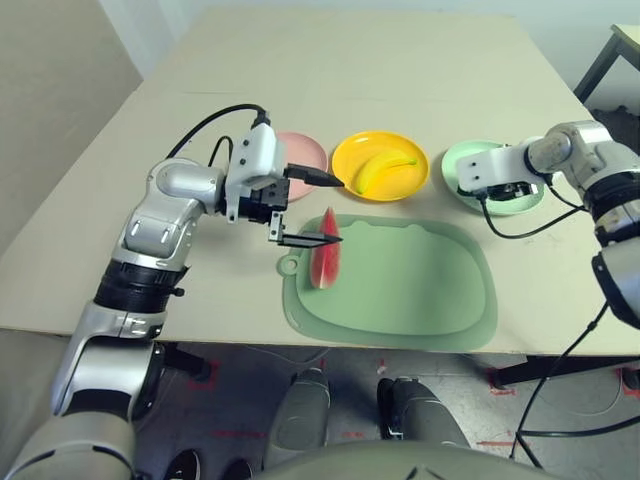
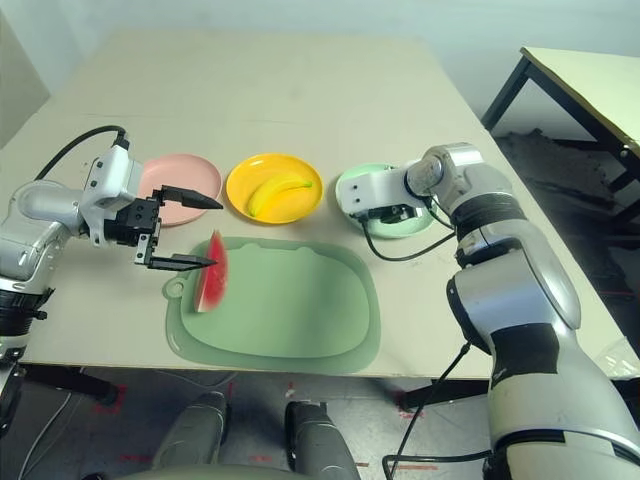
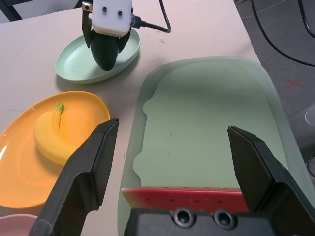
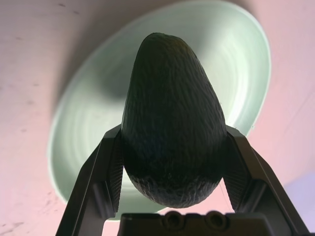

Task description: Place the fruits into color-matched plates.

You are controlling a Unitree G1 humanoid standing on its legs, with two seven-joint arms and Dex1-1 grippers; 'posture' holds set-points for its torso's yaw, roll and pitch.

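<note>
Two arms (image 1: pixel 152 232) share one table (image 1: pixel 330 60) with three plates (image 1: pixel 306 153), three fruits (image 1: pixel 325 262).

No readable text, label, brand, number or sign is showing on anything.
</note>
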